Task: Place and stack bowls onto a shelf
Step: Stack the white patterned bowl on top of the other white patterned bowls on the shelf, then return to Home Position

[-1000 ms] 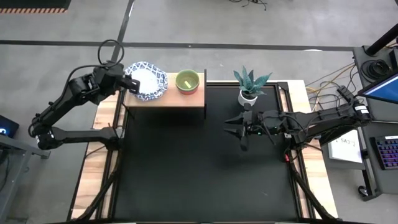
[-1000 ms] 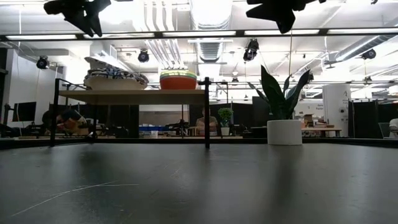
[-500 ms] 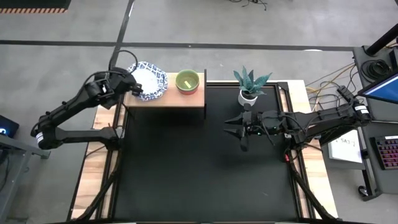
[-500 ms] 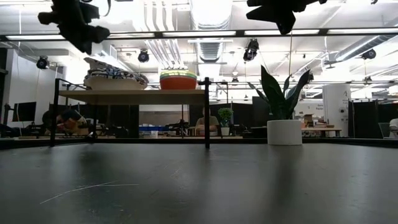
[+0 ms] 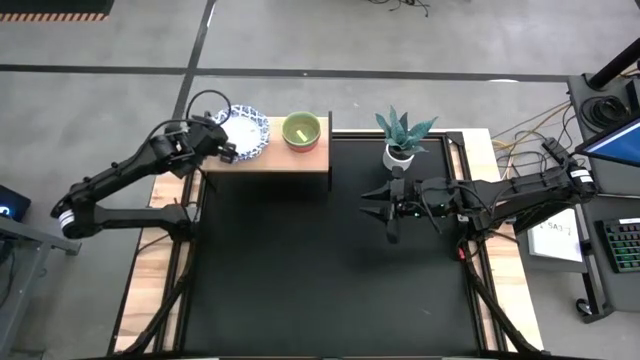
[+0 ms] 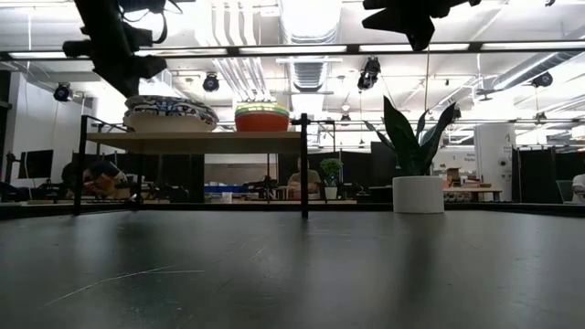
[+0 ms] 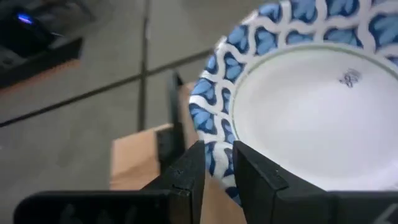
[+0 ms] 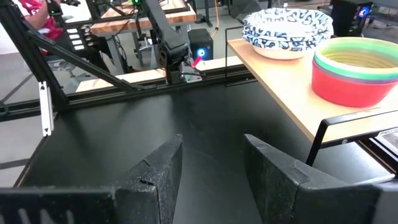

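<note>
On the light-brown wooden shelf (image 5: 268,158) at the far left, the stacked white blue-rimmed bowls (image 5: 249,132) sit left of the nested red, purple and yellow-green bowls (image 5: 302,131), probably to fit the board. The left gripper (image 7: 217,163) hovers at the stack's rim with fingers nearly together, gripping nothing. The right gripper (image 5: 383,207) waits spread apart beside the small white potted plant (image 5: 401,137).

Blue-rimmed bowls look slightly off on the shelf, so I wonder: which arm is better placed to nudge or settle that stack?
Left. The left gripper is at the blue-rimmed bowls at the shelf end. The right gripper hangs open over the tabletop beside the plant, away from the shelf.
</note>
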Controlling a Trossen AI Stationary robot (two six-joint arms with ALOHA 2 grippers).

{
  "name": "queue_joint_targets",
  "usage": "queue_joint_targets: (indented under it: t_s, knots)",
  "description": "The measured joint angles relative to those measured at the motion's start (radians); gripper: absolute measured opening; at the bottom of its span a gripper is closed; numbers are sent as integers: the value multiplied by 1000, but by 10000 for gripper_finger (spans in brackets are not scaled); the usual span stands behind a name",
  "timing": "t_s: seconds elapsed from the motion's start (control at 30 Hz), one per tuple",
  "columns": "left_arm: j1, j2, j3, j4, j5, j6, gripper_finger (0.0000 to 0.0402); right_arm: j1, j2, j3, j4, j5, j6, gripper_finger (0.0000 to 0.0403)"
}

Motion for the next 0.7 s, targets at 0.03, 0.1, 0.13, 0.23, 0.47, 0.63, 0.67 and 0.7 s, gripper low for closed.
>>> queue_joint_targets:
  t_s: [0.03,0.1,0.13,0.23,0.47,0.63,0.67,0.7]
  knots:
    - [0,4,-3,6,26,-1,64,0,0,0,0,0,2,157]
    - [0,10,-12,28,65,-2,64,0,0,-1,1,0,3,157]
    - [0,12,-16,42,77,-1,64,0,0,-3,0,0,3,157]
    - [-3,20,-17,56,82,-1,64,0,0,-7,0,0,4,157]
    - [-106,-2,-21,59,127,-36,64,2,0,-33,24,0,-81,157]
    - [-320,-25,-21,61,127,-51,64,2,-2,-93,125,0,-146,157]
    - [-372,-26,-21,62,127,-57,64,2,-3,-107,143,0,-154,157]
    - [-430,-26,-21,65,127,-63,64,2,-4,-121,159,-1,-161,157]
